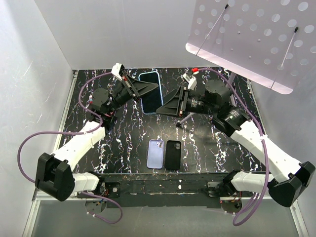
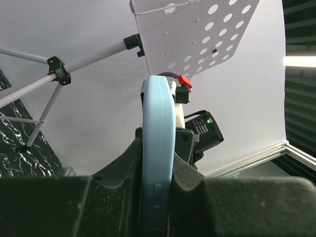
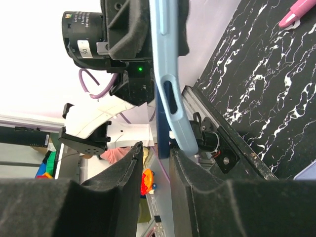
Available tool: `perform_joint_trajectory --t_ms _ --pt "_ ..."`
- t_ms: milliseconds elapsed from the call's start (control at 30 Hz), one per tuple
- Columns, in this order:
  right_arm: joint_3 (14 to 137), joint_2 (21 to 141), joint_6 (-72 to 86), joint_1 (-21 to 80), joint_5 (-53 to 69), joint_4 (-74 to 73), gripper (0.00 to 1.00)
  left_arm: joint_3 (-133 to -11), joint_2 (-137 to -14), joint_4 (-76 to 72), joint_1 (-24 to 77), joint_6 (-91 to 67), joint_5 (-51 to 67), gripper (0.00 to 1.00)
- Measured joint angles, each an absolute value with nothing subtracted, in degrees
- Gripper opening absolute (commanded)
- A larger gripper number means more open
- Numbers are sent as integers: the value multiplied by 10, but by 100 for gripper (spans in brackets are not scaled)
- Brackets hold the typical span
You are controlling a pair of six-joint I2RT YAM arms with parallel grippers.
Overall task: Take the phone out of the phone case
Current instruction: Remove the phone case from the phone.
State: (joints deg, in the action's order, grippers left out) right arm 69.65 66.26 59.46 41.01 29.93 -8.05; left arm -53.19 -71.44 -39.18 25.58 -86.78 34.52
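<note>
A dark blue phone [image 1: 149,94] in a light blue case is held flat above the far middle of the table. My left gripper [image 1: 154,88] is shut on the case [image 2: 158,123], which runs edge-on between its fingers. My right gripper [image 1: 160,108] is at the phone's near corner. In the right wrist view the gripper [image 3: 155,153] is open, and the phone's dark edge [image 3: 161,118] lies against one finger with a gap to the other. The case [image 3: 165,59] bends away from the phone at that corner.
A lavender phone case [image 1: 155,153] and a black phone [image 1: 173,154] lie side by side near the table's front edge. A pink pen [image 3: 298,12] lies on the black marbled table [image 1: 123,133]. A white perforated board [image 1: 256,34] hangs over the back right. White walls enclose the table.
</note>
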Motion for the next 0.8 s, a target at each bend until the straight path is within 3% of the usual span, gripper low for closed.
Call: perform_joint_trajectory --t_ms 67,167,233,333,433,467,500,633,800 --pt "699 672 597 410 305 -72 34 -531 -723 -399 257 -875 347 0" --pt "712 693 601 408 319 -70 6 -530 -731 -400 262 -881 342 0" --pt "717 705 611 405 340 -70 1 -530 -732 -398 267 -875 339 5" --pt "719 709 620 399 356 -71 1 -531 -726 -373 267 -852 336 50" --pt "709 704 630 397 355 -59 1 -538 -698 -287 276 -789 350 70" --pt "702 702 633 394 349 -52 1 -541 -684 -258 285 -767 355 93" --pt "697 701 638 392 347 -50 1 -543 -670 -232 293 -744 361 98" --pt "670 678 663 386 357 -31 1 -550 -611 -147 306 -663 362 98" --pt "639 631 726 360 353 7 1 -531 -557 -138 306 -627 354 80"
